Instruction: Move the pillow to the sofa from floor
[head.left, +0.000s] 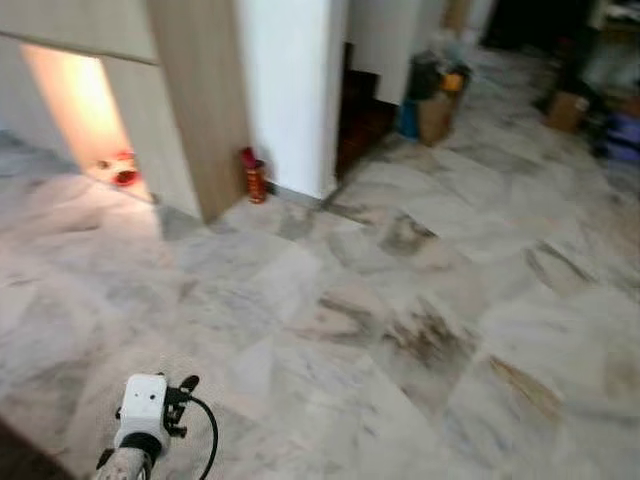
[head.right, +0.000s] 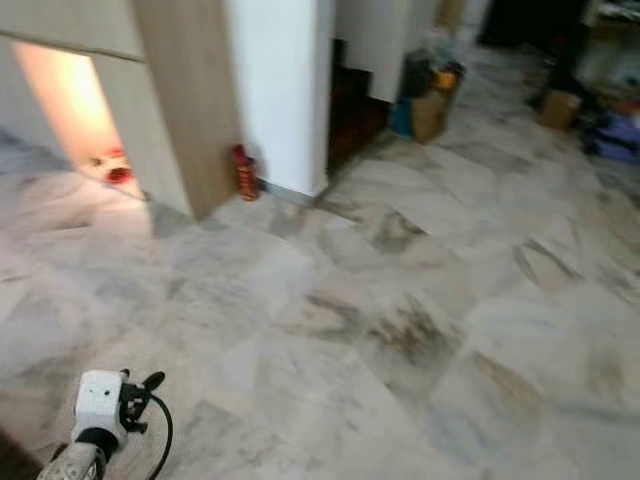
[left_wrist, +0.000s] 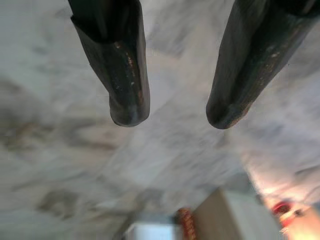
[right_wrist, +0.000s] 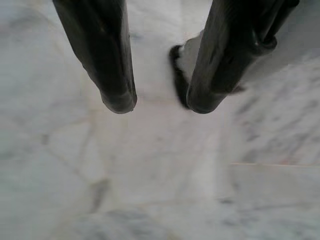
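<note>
With no pillow or sofa before me, only marble floor (head.left: 420, 330) running to a wooden panel (head.left: 195, 100) and white pillar (head.left: 290, 90), I judge I should turn slowly and search, left gripper (left_wrist: 172, 117) and right gripper (right_wrist: 157, 105) both spread and empty.

Grey-veined marble floor (head.left: 420, 300); red can (head.left: 256, 180); blk fingers (left_wrist: 125, 75).

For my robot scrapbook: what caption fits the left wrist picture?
Two long black fingers of the left gripper hang open above the grey-veined marble floor.
</note>
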